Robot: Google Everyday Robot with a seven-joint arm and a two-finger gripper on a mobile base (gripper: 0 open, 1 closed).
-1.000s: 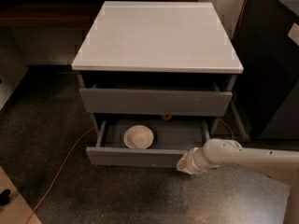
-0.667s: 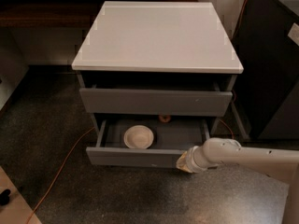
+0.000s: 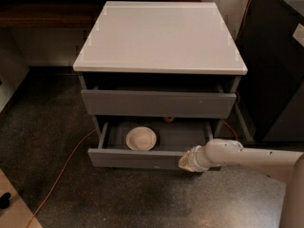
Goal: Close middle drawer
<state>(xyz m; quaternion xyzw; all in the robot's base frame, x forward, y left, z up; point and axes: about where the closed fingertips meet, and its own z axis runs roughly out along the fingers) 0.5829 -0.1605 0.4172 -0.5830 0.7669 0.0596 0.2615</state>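
The middle drawer (image 3: 137, 158) stands pulled out from the white-topped cabinet (image 3: 159, 37). Its flat dark-grey front faces me and its grey inner tray is open to view. A white bowl (image 3: 140, 138) sits in the tray, left of centre. My gripper (image 3: 186, 161) is at the end of the white arm that comes in from the right. It is at the right part of the drawer's front, at the top edge; I cannot tell whether it touches. The lowest drawer is hidden beneath the open one.
The uppermost grey drawer front (image 3: 156, 103) sits just under the white top, a little forward with a dark gap above it. A black cabinet (image 3: 275, 70) stands close on the right. An orange cable (image 3: 66, 170) runs over the speckled floor at the left.
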